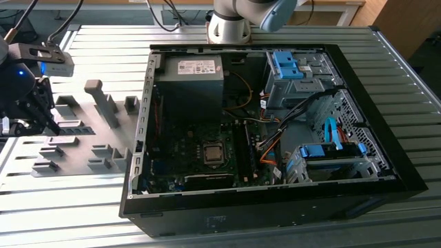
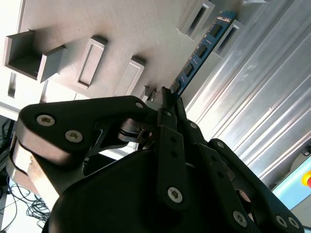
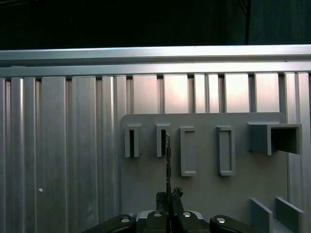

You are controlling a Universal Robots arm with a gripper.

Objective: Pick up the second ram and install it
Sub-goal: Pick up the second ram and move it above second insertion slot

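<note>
Second ram [image 2: 201,48]: thin blue board stick, likely light, stiff and fragile, best taken at one end clear of the chips, now clamped there in the closed hand [image 2: 166,94] above the grey slotted tray [image 2: 116,24] on the bench [image 2: 252,92].
</note>
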